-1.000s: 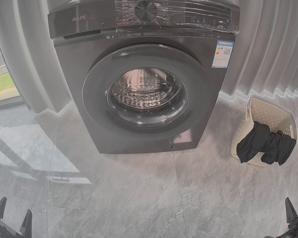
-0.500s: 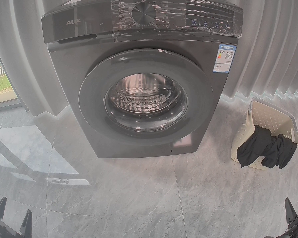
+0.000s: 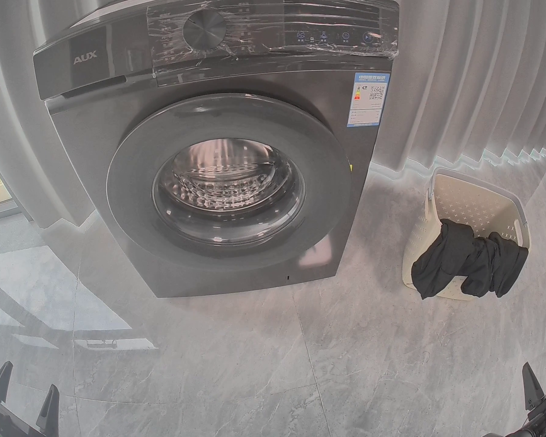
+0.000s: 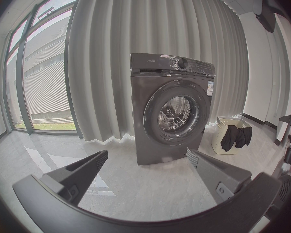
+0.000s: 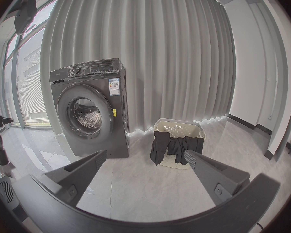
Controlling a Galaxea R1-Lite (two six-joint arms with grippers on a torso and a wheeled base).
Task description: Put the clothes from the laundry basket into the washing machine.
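Left gripper [image 4: 145, 152] hangs low at the robot's left, fingers [image 4: 84, 169] spread wide: nothing between them, nothing touched, just bare floor [image 3: 236, 359] below. Right gripper [image 5: 145, 152] mirrors it at the robot's right, jaws wide apart, empty, in contact with nothing. Both sit well short of the washer [image 3: 88, 135] and the basket [image 3: 473, 204].

The washer stands ahead, dark grey, its back to the pleated curtain [image 3: 467, 62]. Its round door [image 3: 130, 177] looks shut, flush to the front, and the steel drum [image 3: 224, 177] gleams through the glass. Clear film wraps the control panel [image 3: 321, 22], dial [image 3: 204, 30] included, and a label [image 3: 367, 99] sits on the front's upper right corner.

Over to the right now: the basket, cream and perforated, stands on the floor beside the washer, near it but not touching, close to the curtain's hem. And there are the clothes [image 3: 449, 256], black, draped over the basket's near rim. One end hangs down the outer wall towards the floor, and the rest is bunched along the rim and slumps inside.

In the right wrist view that dark bundle sits beyond the spread fingers, well apart from them. Off to the washer's left, a tall window [image 4: 45, 81] lets daylight onto the tiles
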